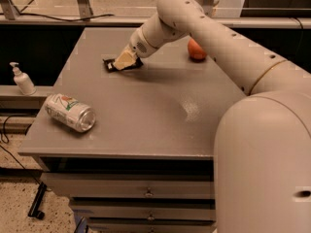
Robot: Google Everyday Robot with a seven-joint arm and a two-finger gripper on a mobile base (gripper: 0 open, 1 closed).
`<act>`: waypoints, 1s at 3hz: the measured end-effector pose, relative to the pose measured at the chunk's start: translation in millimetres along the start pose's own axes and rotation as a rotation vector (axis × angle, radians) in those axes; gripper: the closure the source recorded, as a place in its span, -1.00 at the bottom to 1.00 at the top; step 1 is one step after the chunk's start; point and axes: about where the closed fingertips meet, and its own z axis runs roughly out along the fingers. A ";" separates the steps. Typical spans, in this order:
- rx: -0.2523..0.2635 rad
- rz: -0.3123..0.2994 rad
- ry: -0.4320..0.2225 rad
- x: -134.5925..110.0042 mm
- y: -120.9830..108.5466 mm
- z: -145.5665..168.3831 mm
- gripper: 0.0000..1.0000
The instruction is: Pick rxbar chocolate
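The rxbar chocolate point(110, 65) is a small flat black wrapper lying on the grey table point(155, 125), at the far left-centre. My gripper point(125, 60), pale cream at the end of the white arm, is down right on top of the bar. It covers the bar's middle, so black ends show on both sides. The bar lies flat on the table surface.
A silver-white soda can point(70, 113) lies on its side near the table's front left corner. An orange fruit point(196, 50) sits at the back, partly behind my arm. A white pump bottle point(22, 80) stands on a ledge left of the table. Drawers point(146, 193) sit under the top.
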 end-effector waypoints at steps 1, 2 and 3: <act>0.000 0.015 0.012 10.0 1.9 -2.2 0.76; 0.003 0.013 0.007 8.3 1.7 -5.5 1.00; 0.018 -0.021 -0.056 -20.4 0.0 -32.5 1.00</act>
